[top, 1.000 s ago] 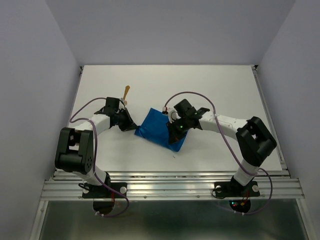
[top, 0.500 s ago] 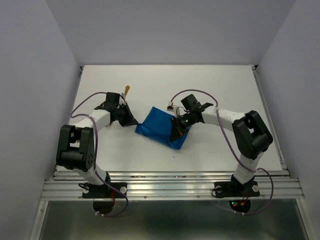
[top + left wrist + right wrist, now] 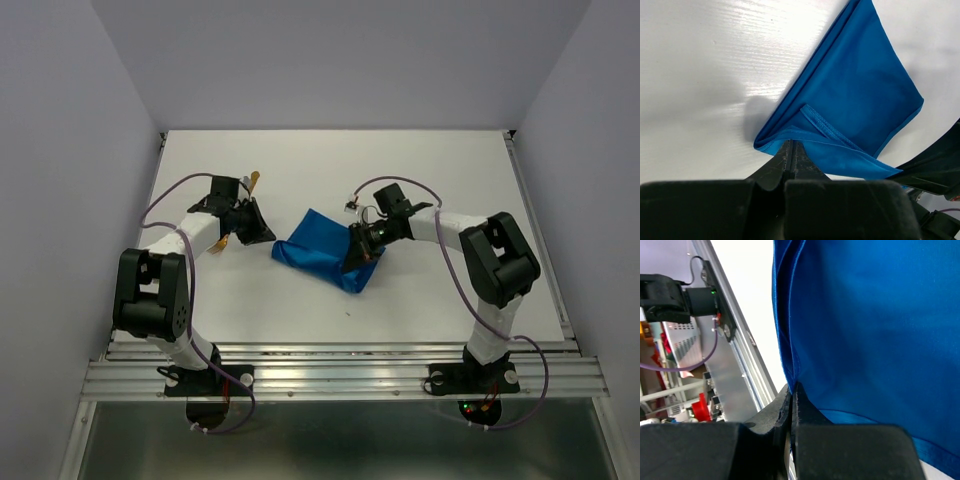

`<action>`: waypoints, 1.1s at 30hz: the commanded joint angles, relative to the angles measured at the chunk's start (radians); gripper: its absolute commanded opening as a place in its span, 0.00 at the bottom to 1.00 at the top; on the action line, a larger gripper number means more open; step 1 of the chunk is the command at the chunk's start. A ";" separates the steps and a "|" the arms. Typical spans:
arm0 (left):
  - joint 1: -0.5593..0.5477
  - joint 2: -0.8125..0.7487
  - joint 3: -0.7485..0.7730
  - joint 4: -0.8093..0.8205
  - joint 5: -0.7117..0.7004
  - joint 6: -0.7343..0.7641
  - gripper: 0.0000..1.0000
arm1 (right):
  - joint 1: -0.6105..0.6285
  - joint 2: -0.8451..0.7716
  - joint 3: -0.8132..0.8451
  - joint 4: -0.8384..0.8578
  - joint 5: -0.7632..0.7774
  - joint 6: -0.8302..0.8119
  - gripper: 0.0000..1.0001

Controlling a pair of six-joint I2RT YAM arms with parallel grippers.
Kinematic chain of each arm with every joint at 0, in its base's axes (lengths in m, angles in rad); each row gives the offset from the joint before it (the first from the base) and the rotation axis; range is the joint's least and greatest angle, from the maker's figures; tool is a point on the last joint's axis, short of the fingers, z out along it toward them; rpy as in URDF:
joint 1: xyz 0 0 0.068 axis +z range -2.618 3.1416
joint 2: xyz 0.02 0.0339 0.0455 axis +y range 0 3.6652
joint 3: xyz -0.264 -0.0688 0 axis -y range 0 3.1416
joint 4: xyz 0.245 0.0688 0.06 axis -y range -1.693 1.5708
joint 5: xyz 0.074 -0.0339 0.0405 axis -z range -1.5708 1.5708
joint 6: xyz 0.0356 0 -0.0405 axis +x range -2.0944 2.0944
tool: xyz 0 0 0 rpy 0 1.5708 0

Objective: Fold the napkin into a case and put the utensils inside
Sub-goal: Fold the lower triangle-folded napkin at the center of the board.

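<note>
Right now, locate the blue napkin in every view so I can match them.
Top external: napkin in the middle of the white table.
Left wrist: napkin fills the upper right, one corner at the left tool.
Right wrist: napkin fills the right half.
Shared landmark: the white table.

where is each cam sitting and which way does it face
Top external: fixed above and behind the bases, looking down at the table; both arms show whole.
Left wrist: on the left arm, looking along the shut left gripper at the napkin corner it pinches.
Right wrist: on the right arm, looking along the shut right gripper; napkin fills most of it.
Shared: all three show the blue napkin.
</note>
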 commanded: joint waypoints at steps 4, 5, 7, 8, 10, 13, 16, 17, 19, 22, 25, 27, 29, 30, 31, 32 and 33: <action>-0.012 -0.049 0.033 -0.043 -0.009 0.055 0.02 | -0.027 0.013 -0.002 0.097 -0.087 0.046 0.01; -0.021 -0.048 0.037 -0.053 -0.011 0.060 0.02 | -0.038 0.017 -0.005 0.099 -0.085 0.049 0.01; -0.035 -0.043 0.040 -0.063 -0.009 0.071 0.01 | -0.038 0.025 -0.011 0.099 -0.074 0.052 0.01; -0.056 -0.040 0.043 -0.067 -0.005 0.080 0.00 | -0.049 0.031 -0.016 0.099 -0.074 0.054 0.01; -0.075 -0.032 0.048 -0.072 -0.005 0.085 0.00 | -0.049 0.036 -0.020 0.099 -0.064 0.051 0.01; -0.099 -0.006 0.056 -0.069 0.013 0.083 0.00 | -0.058 0.037 -0.036 0.099 -0.054 0.046 0.01; -0.115 0.030 0.057 -0.047 0.037 0.074 0.00 | -0.067 0.034 -0.051 0.100 -0.039 0.042 0.01; -0.121 0.041 0.066 -0.044 0.034 0.071 0.00 | -0.078 0.034 -0.060 0.100 -0.037 0.042 0.01; -0.134 0.061 0.080 -0.044 0.030 0.069 0.00 | -0.078 0.037 -0.066 0.105 -0.030 0.043 0.01; -0.151 0.095 0.103 -0.035 0.023 0.063 0.00 | -0.087 0.047 -0.078 0.119 -0.015 0.052 0.01; -0.162 0.139 0.123 -0.034 0.017 0.060 0.00 | -0.087 0.047 -0.080 0.120 0.033 0.063 0.01; -0.170 0.167 0.131 -0.034 0.003 0.060 0.00 | -0.087 0.030 -0.085 0.120 0.096 0.071 0.01; -0.176 0.191 0.135 -0.031 -0.003 0.057 0.00 | -0.087 -0.001 -0.092 0.119 0.184 0.082 0.01; -0.176 0.198 0.137 -0.029 -0.006 0.056 0.00 | -0.087 -0.015 -0.095 0.117 0.218 0.086 0.01; -0.177 0.205 0.138 -0.027 -0.009 0.054 0.00 | -0.087 -0.027 -0.098 0.110 0.249 0.089 0.06; -0.179 0.216 0.140 -0.026 -0.014 0.052 0.00 | -0.087 -0.056 -0.106 0.106 0.295 0.092 0.09; -0.179 0.222 0.141 -0.026 -0.016 0.054 0.00 | -0.087 -0.073 -0.111 0.100 0.323 0.094 0.16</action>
